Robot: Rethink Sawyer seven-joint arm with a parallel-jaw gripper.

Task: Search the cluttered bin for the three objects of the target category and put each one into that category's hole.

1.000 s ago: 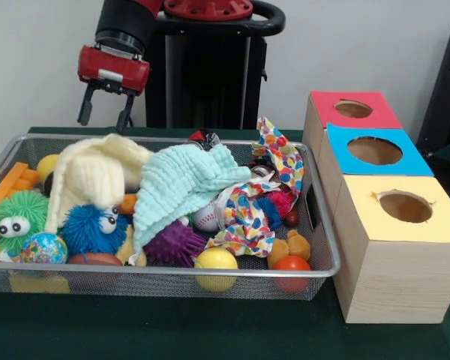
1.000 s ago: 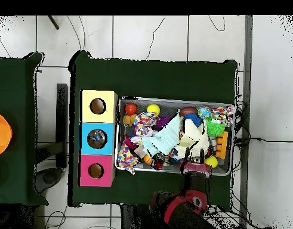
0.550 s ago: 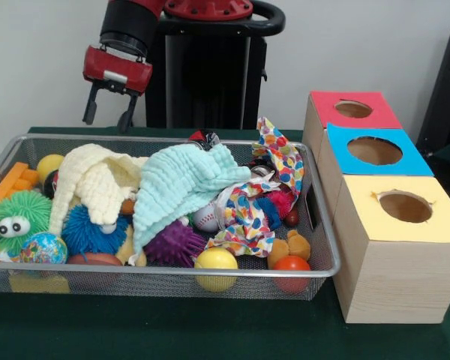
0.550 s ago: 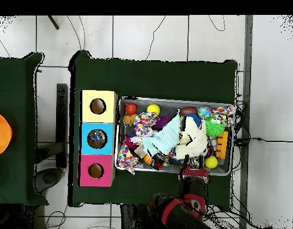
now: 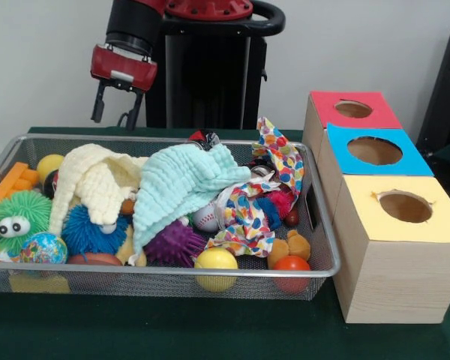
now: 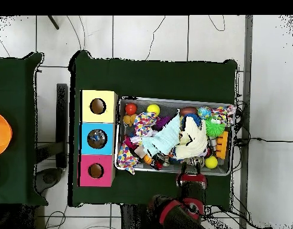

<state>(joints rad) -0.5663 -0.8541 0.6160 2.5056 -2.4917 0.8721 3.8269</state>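
- near rim of wire bin (image 5: 172, 271): yellow ball (image 5: 215, 268) and red ball (image 5: 291, 271) against the mesh; globe ball (image 5: 43, 248) at left.
- mid bin: purple spiky ball (image 5: 174, 243), blue fuzzy toy (image 5: 90, 229), green fuzzy toy (image 5: 16, 216); baseball (image 5: 205, 217) half under the mint cloth (image 5: 184, 184).
- cream cloth (image 5: 97, 180) lies beside the mint one; dotted cloth (image 5: 274, 169) drapes toward the right wall.
- boxes beside bin on green desk (image 5: 210, 330): yellow box (image 5: 401, 247), blue box (image 5: 375, 154), red box (image 5: 351, 111).
- gripper (image 5: 117, 112) hangs above the far rim, fingers spread, holding nothing.
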